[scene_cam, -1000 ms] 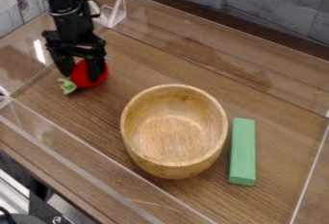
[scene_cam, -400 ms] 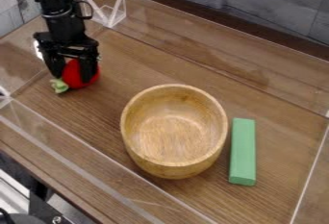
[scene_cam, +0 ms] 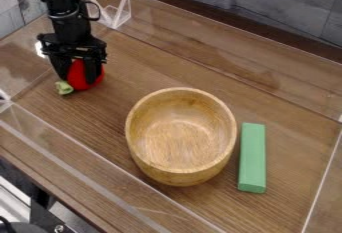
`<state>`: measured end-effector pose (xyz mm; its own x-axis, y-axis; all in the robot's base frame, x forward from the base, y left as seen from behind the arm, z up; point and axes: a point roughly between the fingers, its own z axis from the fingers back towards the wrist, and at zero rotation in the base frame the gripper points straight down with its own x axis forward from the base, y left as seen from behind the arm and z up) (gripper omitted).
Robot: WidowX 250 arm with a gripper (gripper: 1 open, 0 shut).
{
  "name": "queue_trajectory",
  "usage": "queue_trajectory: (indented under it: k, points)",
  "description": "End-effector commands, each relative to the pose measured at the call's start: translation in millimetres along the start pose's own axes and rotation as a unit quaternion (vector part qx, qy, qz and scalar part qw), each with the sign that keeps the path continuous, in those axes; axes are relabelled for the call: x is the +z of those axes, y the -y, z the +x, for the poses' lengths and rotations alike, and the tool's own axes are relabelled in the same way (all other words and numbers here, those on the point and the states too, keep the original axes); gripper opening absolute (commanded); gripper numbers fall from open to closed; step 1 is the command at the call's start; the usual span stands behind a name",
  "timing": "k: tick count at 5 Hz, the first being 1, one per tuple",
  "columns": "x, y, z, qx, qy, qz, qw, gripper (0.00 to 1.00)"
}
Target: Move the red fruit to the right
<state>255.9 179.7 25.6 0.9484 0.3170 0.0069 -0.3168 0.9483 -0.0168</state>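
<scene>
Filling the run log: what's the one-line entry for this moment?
phase: grasping | gripper: fingers astride red fruit, closing | fruit: on table, far left | wooden bowl: centre, empty | green block: right of bowl

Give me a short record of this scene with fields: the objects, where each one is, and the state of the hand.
red fruit: far left of the table, green leaf at its lower left
hand: pointing down, fingers on both sides of the red fruit, closing on it
wooden bowl: centre, upright, nothing inside
green block: flat, right of the bowl
table: wood, clear walls around
</scene>
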Motion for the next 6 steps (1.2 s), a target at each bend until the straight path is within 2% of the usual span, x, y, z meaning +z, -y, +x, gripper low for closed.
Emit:
queue_trajectory:
  k: [1, 2, 3, 4, 5, 6]
  points:
    - [12.1, 12.9, -0.1, 0.012, 0.021, 0.009, 0.9997, 0.00]
    - [41.2, 17.7, 5.4, 0.005, 0.028, 0.008, 0.9996, 0.00]
    - [74.1, 31.4, 15.6, -0.026, 0.042, 0.005, 0.9988, 0.00]
    - [89.2, 65.9, 21.9, -0.050, 0.050, 0.000, 0.9975, 0.00]
    - [86.8, 107.9, 27.8, -0.075, 0.053, -0.003, 0.9957, 0.00]
    - [78.0, 143.7, 42.7, -0.094, 0.050, 0.001, 0.9943, 0.00]
